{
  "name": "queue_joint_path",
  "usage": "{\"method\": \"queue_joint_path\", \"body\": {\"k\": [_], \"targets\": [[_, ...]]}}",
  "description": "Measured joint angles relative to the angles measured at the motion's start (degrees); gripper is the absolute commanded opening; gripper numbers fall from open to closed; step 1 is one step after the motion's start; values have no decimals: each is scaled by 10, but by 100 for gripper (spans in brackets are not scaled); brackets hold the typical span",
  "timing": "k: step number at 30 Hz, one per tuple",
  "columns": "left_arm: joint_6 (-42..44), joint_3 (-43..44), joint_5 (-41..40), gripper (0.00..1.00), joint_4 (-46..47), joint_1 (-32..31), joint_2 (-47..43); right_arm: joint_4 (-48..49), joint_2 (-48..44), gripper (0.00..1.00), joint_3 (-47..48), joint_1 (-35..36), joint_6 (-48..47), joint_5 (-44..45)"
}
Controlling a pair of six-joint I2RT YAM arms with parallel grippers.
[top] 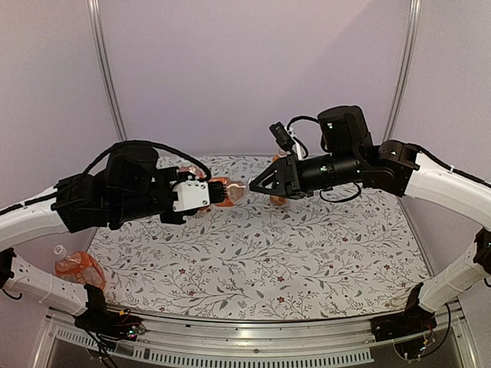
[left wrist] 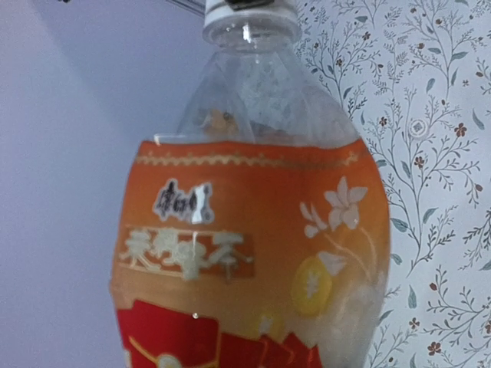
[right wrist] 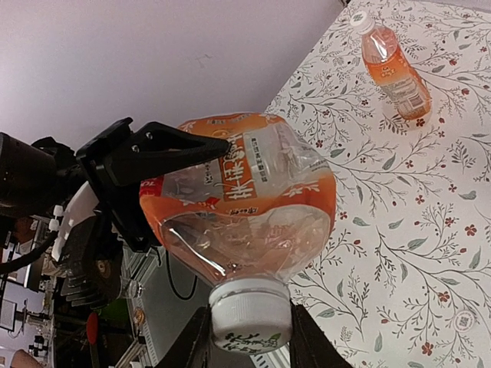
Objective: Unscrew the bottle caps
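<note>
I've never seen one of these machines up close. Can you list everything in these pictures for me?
held bottle: 1, clear with orange label, in the air over mid-table, on its side
cap: 1, white, on the held bottle
loose bottle: 1, orange with white top, lying at the table's near left corner
orange patches: behind the arms, perhaps more bottles; count unclear
tablecloth: 1, white with grey vines and red flowers
walls: pale lilac, around the table
left arm, right arm: 2, black and white, reaching in from either side
left end effector: black, clamped on the held bottle
right end effector: black, open around the cap
</note>
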Motion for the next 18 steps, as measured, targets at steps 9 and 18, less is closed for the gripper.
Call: {"method": "queue_joint_path", "body": {"k": [9, 18], "targets": [[0, -1, 1, 26, 5, -2, 0, 1, 1, 10, 0, 0, 2, -5], [-21, -7, 23, 26, -3, -2, -2, -17, 1, 0, 3, 3, -22, -5]]}}
